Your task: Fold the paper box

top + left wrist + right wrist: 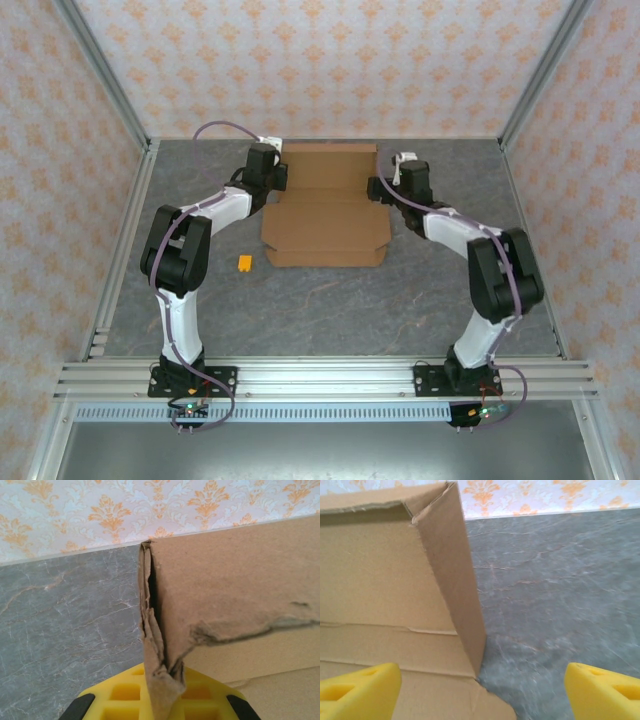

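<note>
The paper box (326, 215) is a brown cardboard sheet lying in the middle of the grey table, its far part folded up. My left gripper (272, 180) is at the box's far left corner, shut on a crumpled upright side flap (159, 655) that is pinched between the yellow pads (125, 692). My right gripper (385, 187) is at the far right corner, open. In the right wrist view its yellow fingertips (360, 687) stand wide apart on either side of the raised right side flap (452, 570), not touching it.
A small orange-yellow piece (245, 263) lies on the table left of the box's near edge. Patterned walls with metal posts (105, 85) enclose the table on three sides. A metal rail (320, 378) runs along the near edge.
</note>
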Available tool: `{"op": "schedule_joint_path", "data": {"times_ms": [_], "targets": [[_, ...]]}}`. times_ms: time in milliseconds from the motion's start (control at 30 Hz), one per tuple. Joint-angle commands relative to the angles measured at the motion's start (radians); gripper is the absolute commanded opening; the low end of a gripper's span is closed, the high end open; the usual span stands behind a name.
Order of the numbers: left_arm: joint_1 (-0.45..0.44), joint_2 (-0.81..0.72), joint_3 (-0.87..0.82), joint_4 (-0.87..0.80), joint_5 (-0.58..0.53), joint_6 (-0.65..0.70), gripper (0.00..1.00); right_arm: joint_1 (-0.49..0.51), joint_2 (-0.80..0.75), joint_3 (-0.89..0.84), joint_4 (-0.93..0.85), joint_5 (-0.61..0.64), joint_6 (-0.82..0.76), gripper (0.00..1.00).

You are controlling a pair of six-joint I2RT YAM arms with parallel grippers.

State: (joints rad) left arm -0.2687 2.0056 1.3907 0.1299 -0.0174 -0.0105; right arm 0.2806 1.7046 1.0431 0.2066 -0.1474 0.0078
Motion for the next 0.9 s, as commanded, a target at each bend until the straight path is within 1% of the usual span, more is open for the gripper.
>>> {"op": "schedule_joint_path", "data": {"times_ms": [0, 67, 133, 200, 267, 333, 367, 400, 433, 500, 533, 667, 767, 867], "targets": [[-0.001, -0.005, 0.080, -0.130, -0.026, -0.112, 0.00, -0.006, -0.119, -0.026, -0.114, 0.115, 0.079, 0.85], [-0.002, 0.003, 0.128, -0.246, 0.029, -0.153, 0.00, -0.006, -0.176, -0.053, -0.185, 0.129, 0.136, 0.84], [-0.003, 0.004, 0.142, -0.302, 0.070, -0.179, 0.00, -0.007, -0.228, -0.080, -0.231, 0.120, 0.186, 0.83], [0.000, -0.006, 0.135, -0.331, 0.086, -0.204, 0.00, -0.006, -0.279, -0.098, -0.280, 0.107, 0.214, 0.83], [0.000, -0.013, 0.143, -0.372, 0.108, -0.224, 0.00, -0.005, -0.326, -0.105, -0.331, 0.073, 0.231, 0.82], [0.001, -0.005, 0.180, -0.449, 0.152, -0.242, 0.00, 0.003, -0.372, -0.109, -0.387, 0.041, 0.243, 0.82], [0.002, 0.004, 0.199, -0.487, 0.147, -0.274, 0.00, 0.007, -0.388, -0.106, -0.416, 0.035, 0.245, 0.82], [0.003, 0.019, 0.237, -0.555, 0.131, -0.319, 0.00, 0.012, -0.407, -0.106, -0.447, 0.029, 0.248, 0.82], [0.006, 0.041, 0.274, -0.632, 0.144, -0.336, 0.00, 0.015, -0.423, -0.103, -0.477, 0.016, 0.248, 0.82], [0.009, 0.074, 0.322, -0.706, 0.177, -0.344, 0.00, 0.023, -0.449, -0.098, -0.529, -0.003, 0.253, 0.82], [0.012, 0.082, 0.331, -0.731, 0.189, -0.355, 0.00, 0.028, -0.463, -0.098, -0.554, -0.012, 0.254, 0.82], [0.022, 0.057, 0.305, -0.747, 0.229, -0.405, 0.00, 0.049, -0.514, -0.106, -0.626, -0.041, 0.263, 0.82], [0.028, 0.063, 0.345, -0.840, 0.229, -0.403, 0.00, 0.062, -0.565, -0.095, -0.677, -0.060, 0.260, 0.82], [0.035, 0.073, 0.372, -0.925, 0.262, -0.400, 0.00, 0.070, -0.616, -0.075, -0.717, -0.063, 0.243, 0.82]]}}
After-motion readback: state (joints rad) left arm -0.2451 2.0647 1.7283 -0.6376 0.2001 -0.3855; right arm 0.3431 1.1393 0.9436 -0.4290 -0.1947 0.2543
